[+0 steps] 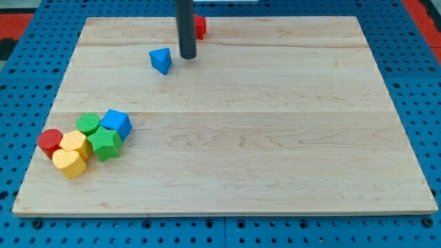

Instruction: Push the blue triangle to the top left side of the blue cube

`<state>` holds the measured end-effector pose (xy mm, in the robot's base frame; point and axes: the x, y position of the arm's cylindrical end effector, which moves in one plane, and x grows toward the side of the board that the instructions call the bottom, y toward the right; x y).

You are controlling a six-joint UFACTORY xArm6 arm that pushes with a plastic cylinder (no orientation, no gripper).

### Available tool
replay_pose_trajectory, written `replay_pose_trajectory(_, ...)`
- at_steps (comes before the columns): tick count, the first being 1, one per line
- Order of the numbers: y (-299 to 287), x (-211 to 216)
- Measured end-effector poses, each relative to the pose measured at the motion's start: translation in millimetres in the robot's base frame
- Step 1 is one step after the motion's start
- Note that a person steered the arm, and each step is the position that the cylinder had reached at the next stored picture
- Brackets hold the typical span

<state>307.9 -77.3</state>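
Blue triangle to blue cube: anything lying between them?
Nothing: the camera view shows only bare wooden board between the blue triangle and the blue cube. My tip sits right of the triangle.

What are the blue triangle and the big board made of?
The blue triangle looks like matte plastic: solid, even colour and soft edges, though painted wood is possible. The board looks like pale unfinished wood, since grain lines and plank seams run across it. My tip stands just to the triangle's right.

My tip (187,56) rests low, the dark rod standing upright.
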Motion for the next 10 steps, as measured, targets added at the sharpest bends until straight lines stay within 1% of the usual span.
replay_pose_trajectory(2,-25.3,36.3)
replay_pose_trajectory(4,23.8,20.1)
replay_pose_trajectory(5,-20.3,3.9)
replay_pose_trajectory(6,-62.2,25.0)
replay_pose_trajectory(7,-81.5,37.7)
replay_pose_trajectory(8,-74.9,25.8)
replay_pose_trajectory(9,-76.7,-3.7)
replay_pose_trajectory(10,-116.3,4.8)
